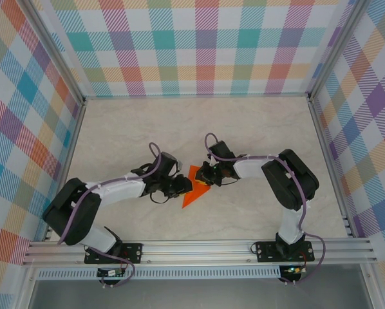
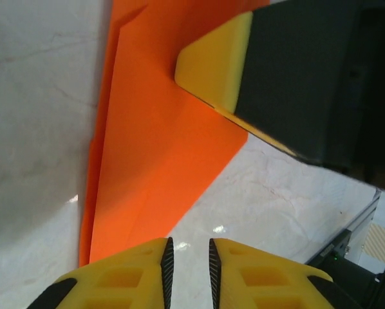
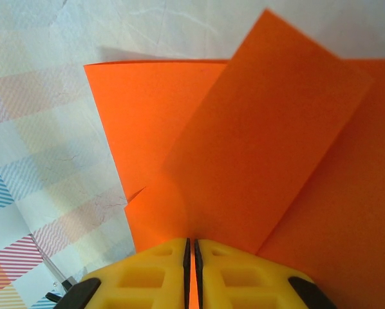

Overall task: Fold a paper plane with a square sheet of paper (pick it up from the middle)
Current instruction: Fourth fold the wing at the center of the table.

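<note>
Right wrist view: right gripper (image 3: 192,248) pinches the paper plane (image 3: 257,148); left gripper (image 2: 188,251) is narrow just beside it, maybe touching.

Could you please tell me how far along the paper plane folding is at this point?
Done: the paper plane is already a layered, pointed wedge on the table. In hand: the right gripper is shut on it, with a flap raised just beyond; the left gripper sits at its edge, jaws nearly closed. Left: it looks too broad for a dart, so probably more narrowing folds.
</note>
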